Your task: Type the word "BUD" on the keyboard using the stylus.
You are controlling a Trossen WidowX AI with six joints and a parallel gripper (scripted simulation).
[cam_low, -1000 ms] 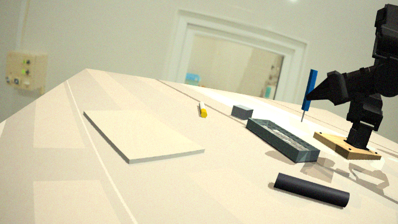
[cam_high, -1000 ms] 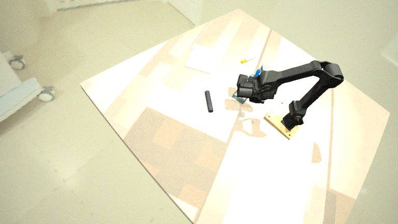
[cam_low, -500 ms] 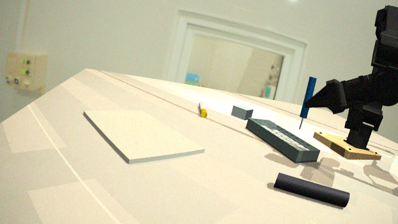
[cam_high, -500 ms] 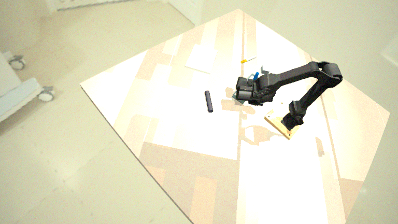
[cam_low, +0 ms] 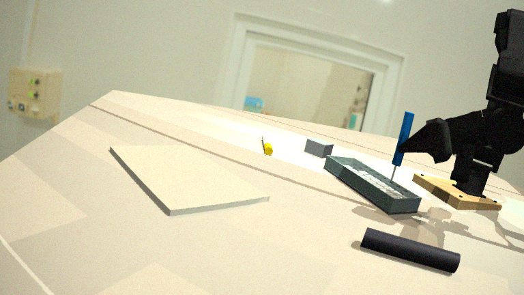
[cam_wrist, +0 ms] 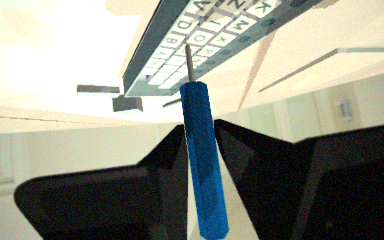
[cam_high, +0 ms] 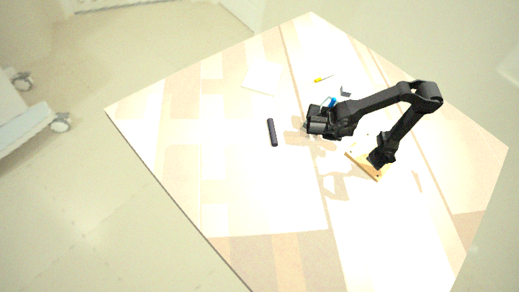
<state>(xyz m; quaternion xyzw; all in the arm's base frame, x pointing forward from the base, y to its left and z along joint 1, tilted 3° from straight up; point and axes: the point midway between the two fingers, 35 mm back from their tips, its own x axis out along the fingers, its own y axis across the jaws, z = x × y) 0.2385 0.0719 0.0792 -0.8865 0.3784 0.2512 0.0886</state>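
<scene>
- The gripper is clamped on the blue handle of the stylus, with 1 finger on each side.
- The stylus stands nearly upright, thin grey tip down, over the keyboard.
- In the wrist view the tip overlaps the lettered keys near "B" and "O"; whether it touches a key, I cannot tell.
- The keyboard, a dark teal tray with white keys, lies on the desk, partly hidden by the arm from above.
- The black arm stands on a wooden base beside the keyboard.
- A black cylinder lies on its side near the keyboard, apart from it.
- A grey block sits near 1 end of the keyboard.
- A yellow-handled screwdriver lies beyond that end, with its shaft pointing away in the exterior view.
- A pale flat panel lies well apart from the wooden base.
</scene>
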